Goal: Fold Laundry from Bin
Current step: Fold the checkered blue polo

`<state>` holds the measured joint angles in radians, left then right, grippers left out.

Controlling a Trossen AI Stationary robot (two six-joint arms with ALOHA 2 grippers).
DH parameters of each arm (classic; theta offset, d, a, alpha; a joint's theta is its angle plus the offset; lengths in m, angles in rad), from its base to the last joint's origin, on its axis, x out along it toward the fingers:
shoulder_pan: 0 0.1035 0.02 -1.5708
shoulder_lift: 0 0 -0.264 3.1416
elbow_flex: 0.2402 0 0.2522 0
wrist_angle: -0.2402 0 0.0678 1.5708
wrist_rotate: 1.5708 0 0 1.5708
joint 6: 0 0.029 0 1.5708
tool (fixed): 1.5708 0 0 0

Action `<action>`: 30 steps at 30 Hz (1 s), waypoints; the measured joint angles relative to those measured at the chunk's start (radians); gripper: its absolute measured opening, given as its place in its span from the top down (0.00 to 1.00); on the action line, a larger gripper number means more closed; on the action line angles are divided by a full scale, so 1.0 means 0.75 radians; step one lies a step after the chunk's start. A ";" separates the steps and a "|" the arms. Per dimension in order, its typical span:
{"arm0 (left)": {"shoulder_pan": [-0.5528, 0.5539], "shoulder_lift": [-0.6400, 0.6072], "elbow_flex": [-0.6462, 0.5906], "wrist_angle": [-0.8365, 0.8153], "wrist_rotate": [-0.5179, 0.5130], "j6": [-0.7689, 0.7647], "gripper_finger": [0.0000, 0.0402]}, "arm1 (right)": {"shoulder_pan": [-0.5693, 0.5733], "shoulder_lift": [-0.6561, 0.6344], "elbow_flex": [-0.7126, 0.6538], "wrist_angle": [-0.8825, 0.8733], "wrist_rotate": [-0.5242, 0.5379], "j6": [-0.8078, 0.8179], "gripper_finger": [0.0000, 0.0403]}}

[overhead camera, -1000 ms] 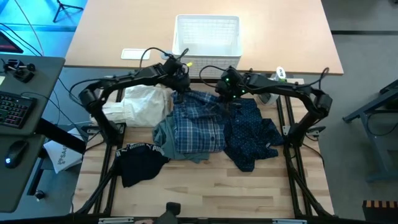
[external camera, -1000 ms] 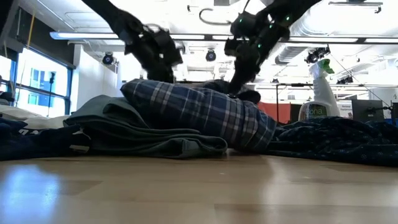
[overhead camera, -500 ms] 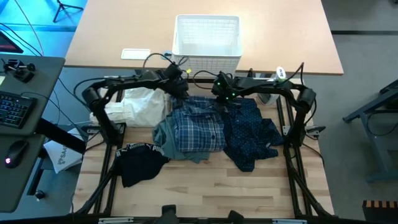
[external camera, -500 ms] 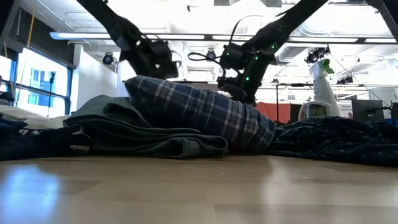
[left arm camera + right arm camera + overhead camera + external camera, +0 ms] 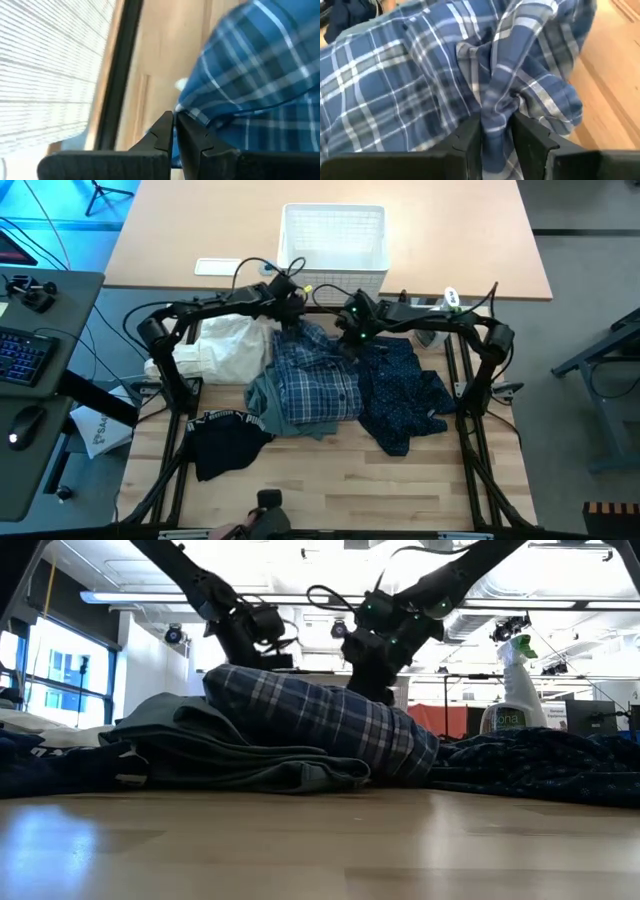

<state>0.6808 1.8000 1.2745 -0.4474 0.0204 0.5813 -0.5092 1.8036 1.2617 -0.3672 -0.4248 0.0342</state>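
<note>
Both end effectors, left (image 5: 173, 131) clenched and right (image 5: 496, 131), touch one plaid shirt (image 5: 318, 375) beside one bin (image 5: 333, 238).

My left gripper (image 5: 174, 131) fingers closed together, tips touching plaid shirt (image 5: 250, 75) edge; bin (image 5: 45, 70) lattice beside.

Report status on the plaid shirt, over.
Left gripper shut at the plaid shirt's far edge. Right gripper has a bunched fold between its fingers. Shirt lies on the pile, bin just beyond.
</note>
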 joint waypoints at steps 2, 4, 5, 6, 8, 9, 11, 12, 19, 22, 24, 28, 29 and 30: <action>0.001 0.000 0.031 -0.015 -0.001 0.009 0.97 | 0.011 0.019 0.001 0.069 0.011 0.032 0.77; 0.001 0.001 0.075 -0.075 0.009 0.002 0.97 | 0.025 0.050 0.000 0.131 0.018 0.060 0.80; 0.003 0.000 0.100 -0.101 0.032 -0.005 0.96 | 0.034 0.068 0.000 0.165 0.022 0.075 0.81; 0.005 0.000 0.123 -0.131 0.063 -0.012 0.95 | 0.046 0.086 0.000 0.202 0.030 0.085 0.83; 0.009 0.000 0.171 -0.218 0.107 -0.036 0.93 | 0.071 0.122 0.000 0.245 0.046 0.093 0.85; 0.009 0.000 0.194 -0.254 0.121 -0.045 0.92 | 0.082 0.144 0.000 0.265 0.066 0.095 0.86; 0.006 0.000 0.247 -0.320 0.167 -0.061 0.89 | 0.104 0.187 -0.001 0.288 0.111 0.113 0.87; 0.005 0.000 0.271 -0.349 0.212 -0.072 0.88 | 0.112 0.204 -0.002 0.305 0.117 0.120 0.86; -0.050 0.007 0.243 -0.311 0.629 -0.161 0.86 | 0.113 0.184 -0.001 0.352 0.081 0.123 0.74; -0.079 0.026 0.132 -0.174 0.605 -0.235 0.87 | 0.097 0.117 0.000 0.330 0.040 0.109 0.67; -0.097 0.037 0.056 -0.045 0.569 -0.280 0.89 | 0.091 0.075 0.000 0.276 0.036 0.077 0.62; -0.118 0.053 -0.092 0.116 0.481 -0.332 0.91 | 0.087 -0.018 0.000 0.125 0.040 0.020 0.58; -0.118 0.055 -0.126 0.148 0.477 -0.351 0.92 | 0.087 -0.041 0.000 0.084 0.038 0.014 0.57; -0.118 0.058 -0.158 0.191 0.478 -0.368 0.93 | 0.088 -0.060 0.000 0.044 0.040 0.002 0.57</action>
<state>0.5922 1.8436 1.1564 -0.3041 0.3790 0.3050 -0.4433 1.7589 1.2617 -0.3345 -0.3946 0.0356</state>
